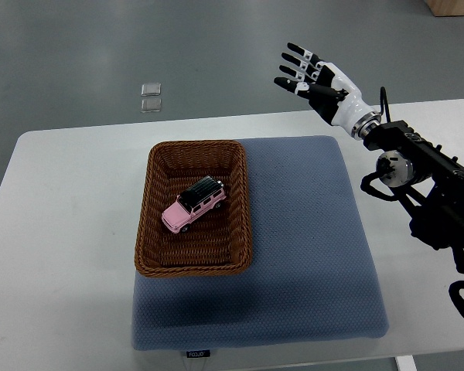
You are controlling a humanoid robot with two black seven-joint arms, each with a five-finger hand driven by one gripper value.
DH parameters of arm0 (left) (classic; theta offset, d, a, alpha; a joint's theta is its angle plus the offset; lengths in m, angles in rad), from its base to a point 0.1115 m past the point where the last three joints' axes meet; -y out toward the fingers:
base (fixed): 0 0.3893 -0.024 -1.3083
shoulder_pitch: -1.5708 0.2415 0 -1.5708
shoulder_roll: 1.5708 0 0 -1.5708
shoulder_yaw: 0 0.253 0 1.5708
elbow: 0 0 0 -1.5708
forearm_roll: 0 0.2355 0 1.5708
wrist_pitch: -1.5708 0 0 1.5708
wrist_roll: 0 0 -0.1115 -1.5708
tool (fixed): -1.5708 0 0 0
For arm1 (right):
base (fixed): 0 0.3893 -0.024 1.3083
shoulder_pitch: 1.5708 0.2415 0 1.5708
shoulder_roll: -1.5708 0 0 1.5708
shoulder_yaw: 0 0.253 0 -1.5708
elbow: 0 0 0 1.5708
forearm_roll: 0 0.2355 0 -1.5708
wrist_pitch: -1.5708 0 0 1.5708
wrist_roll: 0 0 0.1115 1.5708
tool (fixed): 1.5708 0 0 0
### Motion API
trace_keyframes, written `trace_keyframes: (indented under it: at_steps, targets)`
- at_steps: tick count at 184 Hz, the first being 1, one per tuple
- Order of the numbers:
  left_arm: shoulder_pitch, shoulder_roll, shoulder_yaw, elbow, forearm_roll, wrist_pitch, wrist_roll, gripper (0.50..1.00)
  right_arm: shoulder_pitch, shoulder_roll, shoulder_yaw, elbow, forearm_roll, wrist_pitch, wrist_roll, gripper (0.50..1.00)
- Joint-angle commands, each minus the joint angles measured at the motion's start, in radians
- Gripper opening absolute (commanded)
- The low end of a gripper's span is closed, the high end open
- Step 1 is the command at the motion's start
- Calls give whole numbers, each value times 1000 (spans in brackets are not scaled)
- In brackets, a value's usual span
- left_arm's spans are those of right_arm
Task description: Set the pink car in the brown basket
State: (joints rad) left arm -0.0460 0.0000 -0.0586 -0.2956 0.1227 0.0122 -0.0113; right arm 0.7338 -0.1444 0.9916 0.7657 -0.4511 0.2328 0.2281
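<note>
The pink car (193,203) lies inside the brown basket (156,207) (set on a blue mat (309,247) on the bench (69,201)). The right hand (313,81) hangs apart, fingers spread, empty.

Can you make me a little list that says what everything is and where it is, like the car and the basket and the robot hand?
car: pink car with a black roof, lying inside the basket
basket: brown basket, on the left part of the blue mat
mat: blue mat, on the white table
right hand: right hand, raised past the far right corner of the mat, fingers spread, holding nothing
left hand: not in view
job: looks done, the car is in the basket
</note>
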Motion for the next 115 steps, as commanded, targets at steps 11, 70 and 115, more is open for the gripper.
trace_keyframes:
  at_steps: [11,70,115]
  targets:
    - [0,0,0,0,0,0,-1,1000,-48,5,41,-75,276,2,50,907]
    - [0,0,0,-2,0,0,1,1000,-82,13,27,-184,558,129,62,909]
    - [0,0,0,-2,0,0,-1,1000,-83,13,22,-184,558,140,63,909]
